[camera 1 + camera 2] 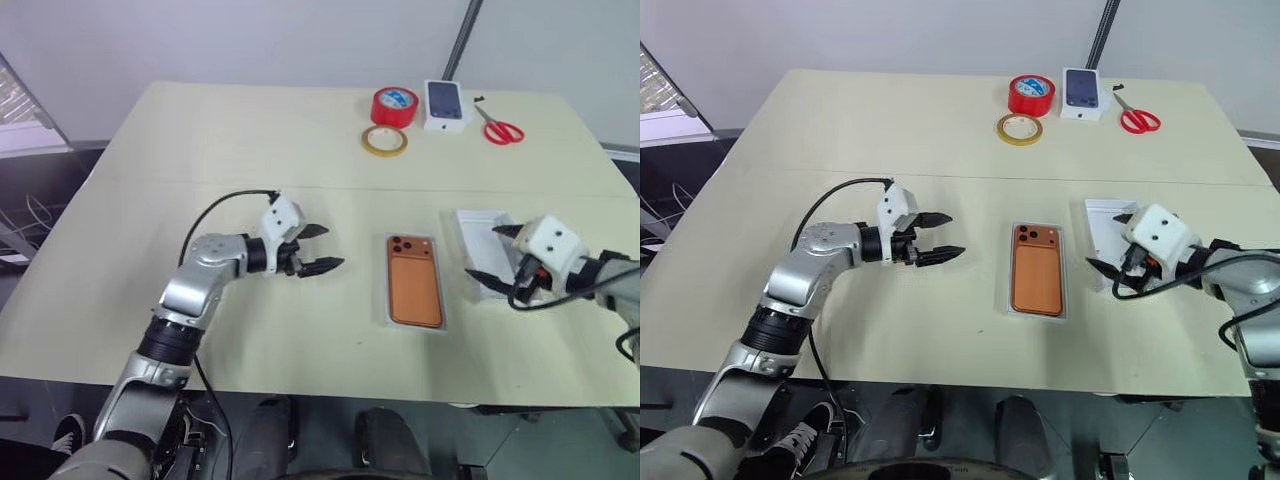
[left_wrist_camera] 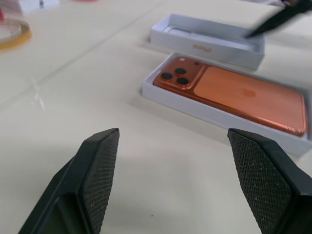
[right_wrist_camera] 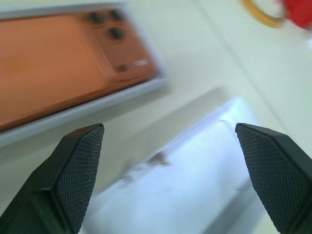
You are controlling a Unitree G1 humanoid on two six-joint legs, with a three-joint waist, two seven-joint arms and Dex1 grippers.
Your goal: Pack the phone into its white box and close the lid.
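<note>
One phone (image 1: 415, 282), orange and camera side up, lies inside the white box (image 1: 385, 300) near the middle of the surface (image 1: 250, 130). Just beside it on the robot's right sits the lid (image 1: 478, 232), hollow side up and not on the box. Over the lid hovers the right claw (image 1: 492, 255), its fingers spread apart and empty. Well apart on the other side, the left claw (image 1: 318, 250) points toward the phone, fingers also apart, holding nothing.
</note>
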